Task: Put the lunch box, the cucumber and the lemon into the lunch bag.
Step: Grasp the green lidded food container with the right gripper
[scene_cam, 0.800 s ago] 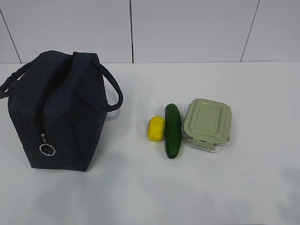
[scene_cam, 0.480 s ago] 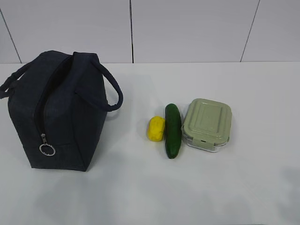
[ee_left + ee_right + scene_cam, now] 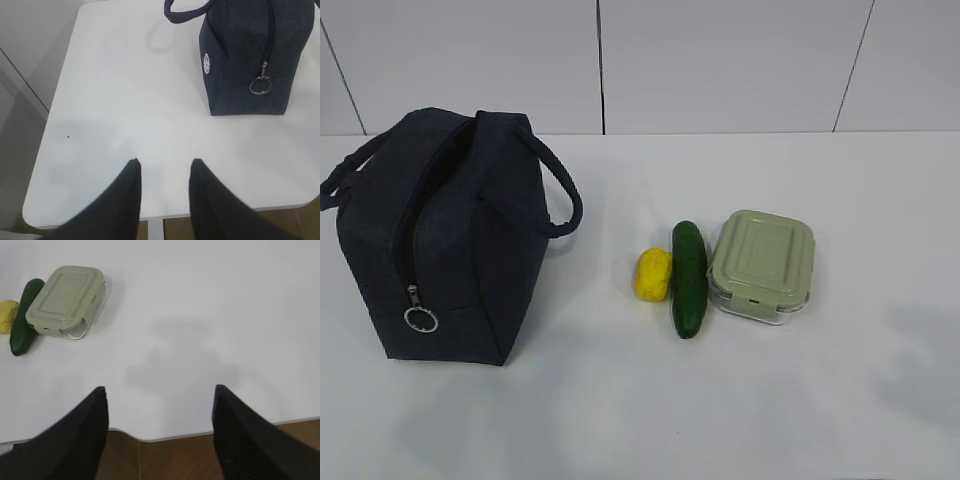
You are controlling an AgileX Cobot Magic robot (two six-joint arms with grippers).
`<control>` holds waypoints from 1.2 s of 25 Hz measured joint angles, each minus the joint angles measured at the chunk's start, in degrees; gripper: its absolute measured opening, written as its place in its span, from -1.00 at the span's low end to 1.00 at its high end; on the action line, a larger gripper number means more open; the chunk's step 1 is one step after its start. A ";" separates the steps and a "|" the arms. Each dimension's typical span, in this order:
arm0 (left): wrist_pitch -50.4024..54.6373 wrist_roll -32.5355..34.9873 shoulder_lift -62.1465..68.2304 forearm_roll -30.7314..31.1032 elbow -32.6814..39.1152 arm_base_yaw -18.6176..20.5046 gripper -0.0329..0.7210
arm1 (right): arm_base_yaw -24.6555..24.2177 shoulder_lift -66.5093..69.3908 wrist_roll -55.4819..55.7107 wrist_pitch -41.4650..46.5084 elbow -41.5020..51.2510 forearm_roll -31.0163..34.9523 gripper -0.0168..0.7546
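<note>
The dark navy lunch bag (image 3: 440,235) stands upright on the left of the white table, its top zipper closed with the ring pull (image 3: 420,319) hanging at the front. The left wrist view has the lunch bag (image 3: 250,55) at the upper right. To its right lie the yellow lemon (image 3: 653,274), the dark green cucumber (image 3: 689,278) and the lunch box (image 3: 763,264) with its sage-green lid, side by side. My left gripper (image 3: 164,164) hovers open over the near left table edge, empty. Over the near right edge my right gripper (image 3: 161,390) is wide open and empty, with the lunch box (image 3: 66,299) far to its upper left.
The white table (image 3: 800,400) is bare in front and to the right of the objects. Its near edge (image 3: 165,436) shows below the right gripper, with brown floor beyond. A white panelled wall (image 3: 720,60) closes the back.
Neither the bag nor the three items have moved. A faint shadow has grown darker on the table at the right side of the exterior view.
</note>
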 joint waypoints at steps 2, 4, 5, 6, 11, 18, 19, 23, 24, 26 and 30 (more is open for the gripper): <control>0.00 0.00 0.00 0.00 0.00 0.00 -0.29 | 0.00 4.38 0.11 -3.12 0.00 0.10 0.31; 0.00 0.00 0.00 0.00 0.00 0.00 -0.29 | 0.00 8.75 0.84 -6.49 0.00 0.10 0.31; 0.00 0.00 0.00 0.00 0.00 0.00 -0.29 | 0.00 11.05 1.32 -8.16 0.00 0.10 0.31; 0.00 0.00 0.00 0.00 0.00 0.00 -0.29 | 0.00 13.00 1.57 -9.52 0.00 0.23 0.31; 0.00 0.00 0.00 0.00 0.00 0.00 -0.29 | 0.00 24.49 1.86 -11.76 -0.90 1.84 0.31; 0.00 0.00 0.00 0.00 0.00 0.00 -0.29 | 0.00 39.46 -0.94 -12.44 -5.42 8.15 0.31; 0.00 0.00 0.00 0.00 0.00 0.00 -0.29 | 0.00 41.36 -2.12 -12.44 -6.28 9.33 0.31; 0.00 0.00 0.00 0.00 0.00 0.00 -0.29 | 0.00 49.49 -8.81 -12.32 -10.40 16.13 0.31; 0.00 0.00 0.00 0.00 0.00 0.00 -0.29 | 0.00 51.06 -10.51 -12.24 -11.40 17.80 0.31; 0.00 0.00 0.00 0.00 0.00 0.00 -0.29 | 0.00 54.56 -14.34 -12.19 -13.73 21.96 0.31; 0.00 0.00 0.00 0.00 0.00 0.00 -0.29 | 0.00 60.71 -22.76 -12.19 -17.47 31.95 0.31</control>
